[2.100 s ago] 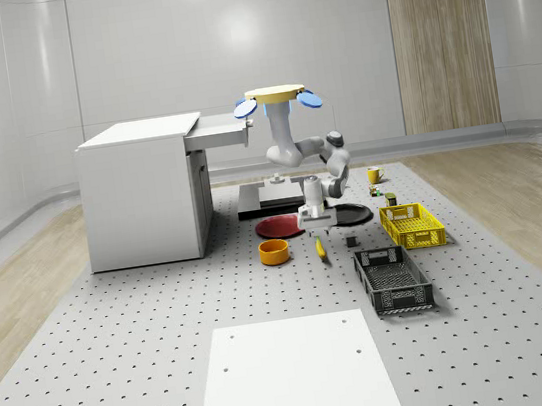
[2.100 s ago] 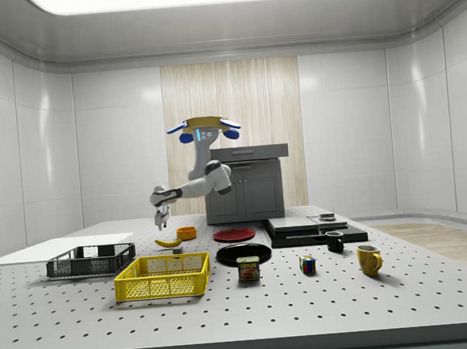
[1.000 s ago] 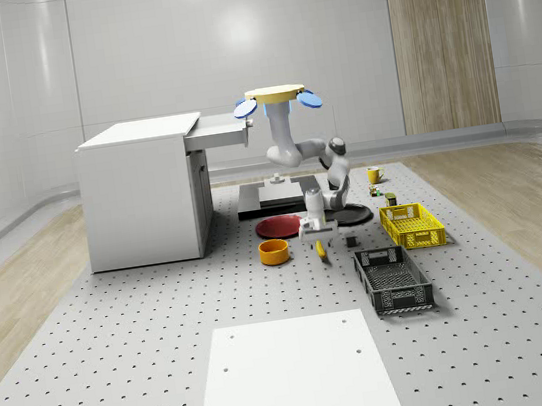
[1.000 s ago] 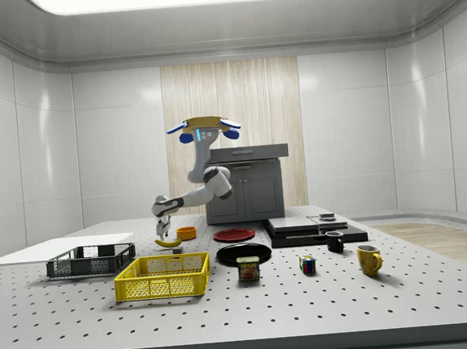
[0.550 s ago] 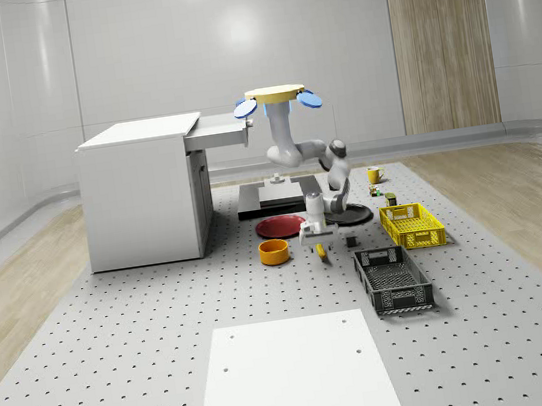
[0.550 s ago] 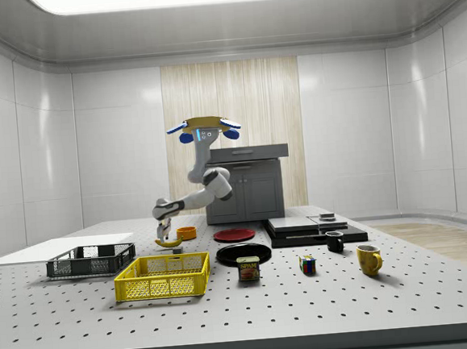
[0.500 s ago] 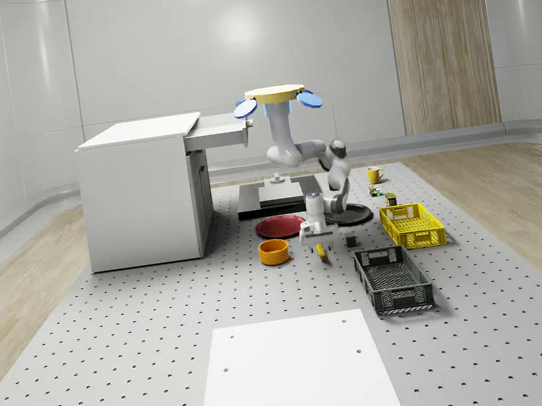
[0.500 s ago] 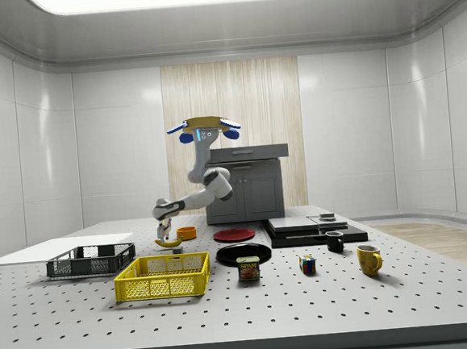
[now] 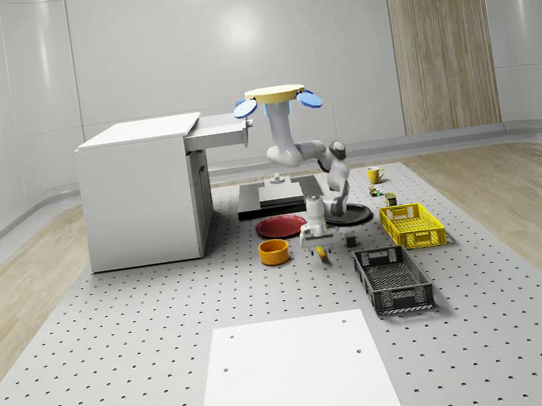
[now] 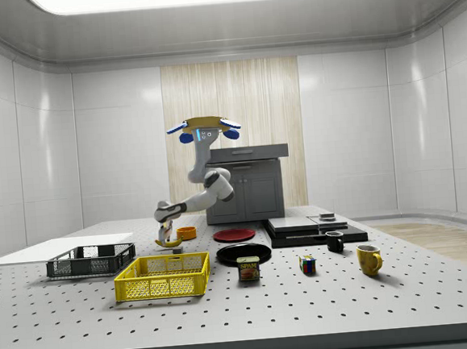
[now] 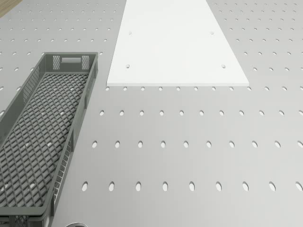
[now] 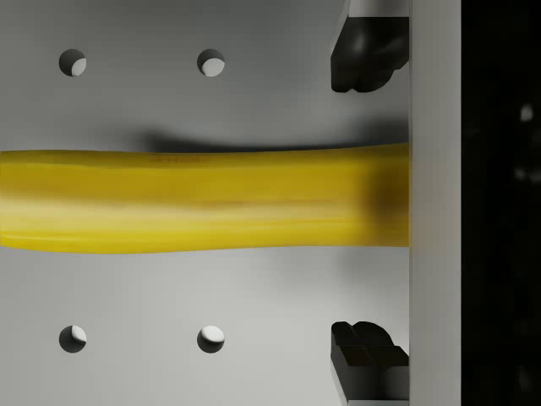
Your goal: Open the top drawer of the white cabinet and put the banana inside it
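Note:
The yellow banana [image 9: 321, 249] lies flat on the perforated table, between the orange bowl and the yellow crate. My gripper [image 9: 318, 239] has come down right over it. In the wrist view the banana [image 12: 203, 200] runs across between the two dark fingertips [image 12: 363, 51], which stand apart on either side without touching it, so the gripper [image 12: 365, 203] is open. In the side view the gripper [image 10: 166, 236] sits just above the banana [image 10: 171, 242]. The drone [image 9: 276, 94] hovers beside the white cabinet [image 9: 139, 196], whose top drawer [image 9: 221, 132] is pulled out.
Close to the banana are an orange bowl [image 9: 275, 252], a red plate [image 9: 281, 226], a yellow crate [image 9: 412, 224] and a black mesh crate [image 9: 393, 280]. A white panel [image 9: 295, 376] lies nearer the front. The drone view shows the black crate [image 11: 38, 137] and white panel [image 11: 175, 42].
The arm has lowered the gripper from above the table down to the banana. The drone has held its place, and the banana and drawer have not moved.

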